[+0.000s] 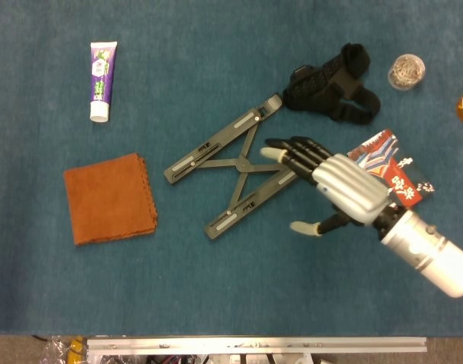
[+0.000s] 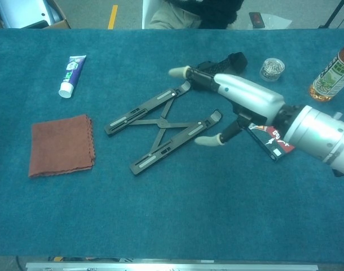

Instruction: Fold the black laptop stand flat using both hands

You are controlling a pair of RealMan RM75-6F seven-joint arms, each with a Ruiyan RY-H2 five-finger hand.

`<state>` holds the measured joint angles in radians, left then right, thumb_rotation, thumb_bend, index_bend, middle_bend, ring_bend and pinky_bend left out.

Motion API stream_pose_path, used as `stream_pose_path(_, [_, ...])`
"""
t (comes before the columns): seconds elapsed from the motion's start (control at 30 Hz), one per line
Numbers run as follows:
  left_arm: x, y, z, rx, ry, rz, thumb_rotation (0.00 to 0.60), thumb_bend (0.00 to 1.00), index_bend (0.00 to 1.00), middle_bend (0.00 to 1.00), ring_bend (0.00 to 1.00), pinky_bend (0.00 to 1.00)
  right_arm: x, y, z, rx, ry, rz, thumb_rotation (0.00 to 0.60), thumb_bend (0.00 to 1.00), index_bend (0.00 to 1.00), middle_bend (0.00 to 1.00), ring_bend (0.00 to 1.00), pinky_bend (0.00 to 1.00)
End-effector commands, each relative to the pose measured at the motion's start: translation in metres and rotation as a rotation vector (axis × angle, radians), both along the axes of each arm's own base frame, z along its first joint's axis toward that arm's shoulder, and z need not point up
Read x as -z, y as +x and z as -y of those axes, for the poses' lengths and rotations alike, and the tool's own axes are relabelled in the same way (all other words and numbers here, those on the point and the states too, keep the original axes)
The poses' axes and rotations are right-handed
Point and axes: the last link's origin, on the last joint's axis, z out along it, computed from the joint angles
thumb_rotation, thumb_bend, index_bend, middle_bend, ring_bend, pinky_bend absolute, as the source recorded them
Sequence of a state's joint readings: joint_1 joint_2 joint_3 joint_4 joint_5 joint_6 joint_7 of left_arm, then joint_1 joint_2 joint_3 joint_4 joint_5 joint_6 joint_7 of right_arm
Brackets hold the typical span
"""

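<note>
The black laptop stand (image 1: 231, 168) lies flat on the blue worktop (image 1: 216, 288), its 2 long rails running lower-left to upper-right. The right robot hand (image 1: 334, 186), spread and empty, hovers just beside its right end; only the left robot hand's fingertips show, at the left edge.

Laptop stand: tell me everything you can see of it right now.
The laptop stand is black, metal-looking: two long slotted bars joined by a crossed X-brace, each bar ending in an upturned lip at its right end. It lies low on the blue table, bars spread apart, not yet folded together. The right hand hangs open at its right end; whether it touches the stand is unclear. An orange cloth lies apart, left.
</note>
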<state>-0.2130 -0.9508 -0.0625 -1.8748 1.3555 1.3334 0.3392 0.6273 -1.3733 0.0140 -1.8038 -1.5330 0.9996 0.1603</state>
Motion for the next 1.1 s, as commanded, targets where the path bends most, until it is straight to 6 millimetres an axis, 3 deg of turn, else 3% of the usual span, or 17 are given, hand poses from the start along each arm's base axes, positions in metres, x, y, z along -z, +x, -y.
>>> stream_pose_path(0.03, [0.002,0.001,-0.001,0.005,-0.010,0.003,0.600,0.28,0.00,0.00,0.00,0.00,-0.004,-0.016,0.002,0.030,-0.010,-0.074,0.600,0.16,0.00,0.02,0.00,0.05])
stream_pose_path(0.33, [0.016,0.016,-0.013,0.079,-0.110,0.041,0.600,0.28,0.00,0.00,0.00,0.00,-0.006,-0.036,-0.001,-0.080,-0.149,-0.256,0.600,0.16,0.00,0.04,0.00,0.05])
stream_pose_path(0.5, [0.029,0.025,-0.022,0.123,-0.202,0.062,0.600,0.28,0.10,0.00,0.00,0.00,-0.006,-0.044,-0.003,-0.086,-0.138,-0.321,0.600,0.16,0.00,0.04,0.00,0.05])
stream_pose_path(1.1, [0.080,0.049,-0.057,0.174,-0.451,0.084,0.600,0.28,0.14,0.02,0.00,0.00,0.003,-0.038,-0.012,-0.219,-0.254,-0.384,0.600,0.16,0.00,0.04,0.00,0.05])
